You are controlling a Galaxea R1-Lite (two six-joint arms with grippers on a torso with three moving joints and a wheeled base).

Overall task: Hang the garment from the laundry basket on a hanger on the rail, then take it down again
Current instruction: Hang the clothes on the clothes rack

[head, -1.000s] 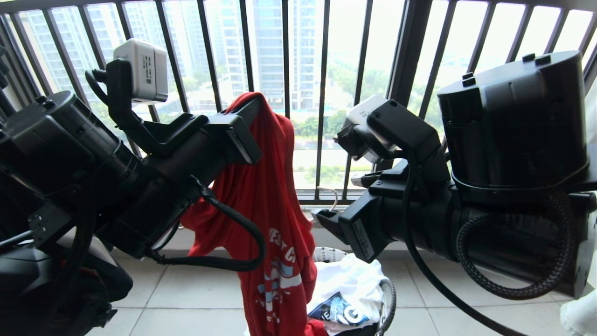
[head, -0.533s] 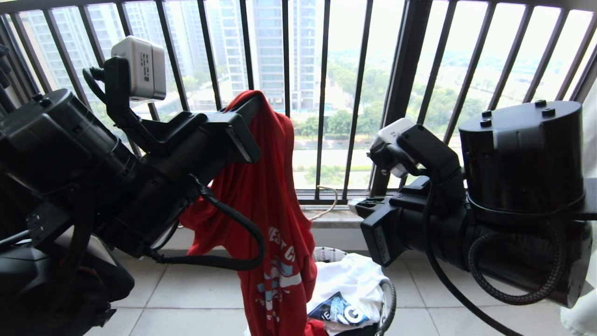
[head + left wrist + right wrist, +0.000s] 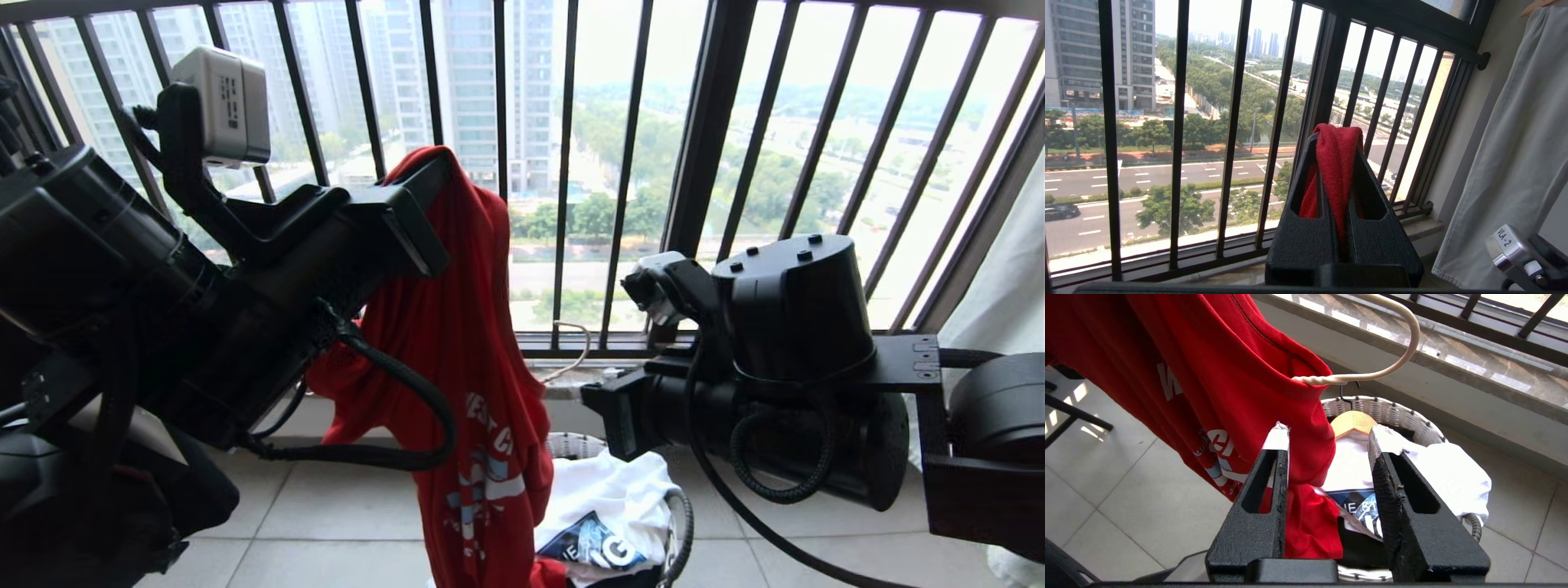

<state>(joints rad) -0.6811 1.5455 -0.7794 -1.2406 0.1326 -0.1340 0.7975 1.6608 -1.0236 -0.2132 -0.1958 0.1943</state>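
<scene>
Presently left gripper (image 3: pixel 1337 143) sits clenched on a fold of the red "WEST COAST" T-shirt (image 3: pixel 469 351), draped centre frame above the round white-rimmed laundry basket (image 3: pixel 1392 412) at lower centre. Right gripper (image 3: pixel 1327 437), jaws apart and empty, hangs beside the shirt's neck, where the thin white wire hanger's hook (image 3: pixel 1392 363) pokes out. Risk, as I judge it: closing on cloth alone would drag the collar and let the hanger slide out.
</scene>
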